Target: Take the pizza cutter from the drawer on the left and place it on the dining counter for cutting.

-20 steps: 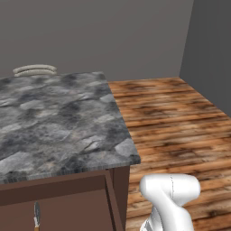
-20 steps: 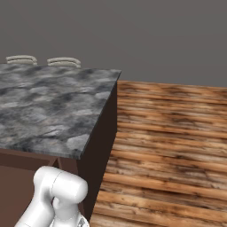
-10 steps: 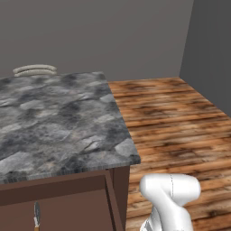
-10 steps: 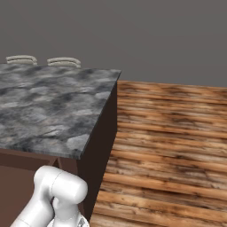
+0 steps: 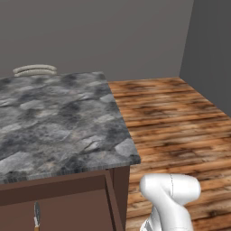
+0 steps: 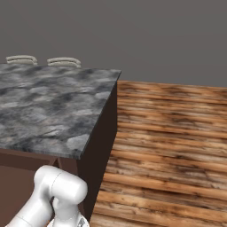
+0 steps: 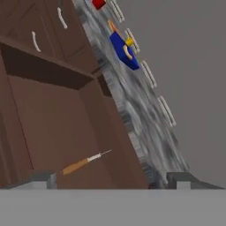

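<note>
Drawer (image 7: 66, 132) pulled open, dark brown wood, under counter edge. Pizza cutter (image 7: 84, 162) lying flat on drawer floor, orange handle, thin silver stem. Dining counter (image 5: 58, 122) grey-black marbled stone over brown cabinets.

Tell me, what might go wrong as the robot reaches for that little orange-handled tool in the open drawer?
The pizza cutter is thin and lies flat on the drawer floor, so the open gripper might close on nothing or nudge it away. It also lies near the drawer's back wall, which a finger could hit. Lifting out, the tool could catch the dining counter edge overhead.
</note>
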